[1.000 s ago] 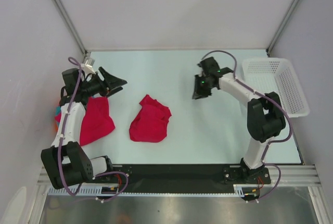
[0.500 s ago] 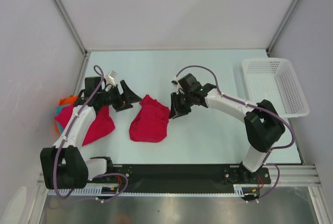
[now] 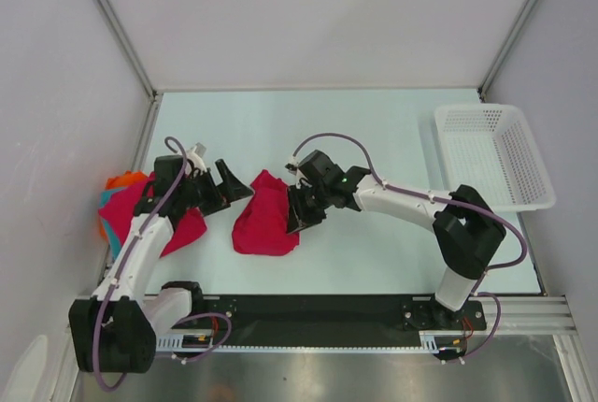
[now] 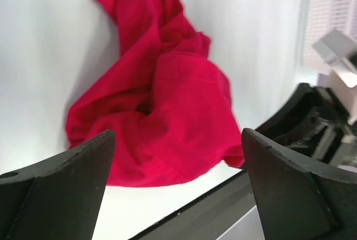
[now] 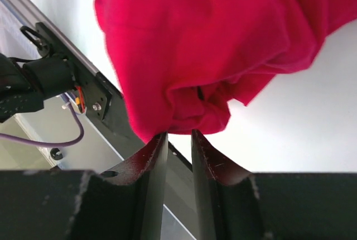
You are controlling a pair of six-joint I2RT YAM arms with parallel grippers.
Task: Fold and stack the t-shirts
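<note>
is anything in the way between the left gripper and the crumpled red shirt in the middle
Nothing visible does. The left gripper is open just left of the crumpled red shirt, with only bare table between them. Its wrist view shows the shirt straight ahead.

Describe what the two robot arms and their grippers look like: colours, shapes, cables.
Both the left arm and right arm have white links with black joints and a looping purple cable. The left gripper and right gripper carry black, wedge-shaped fingers.
</note>
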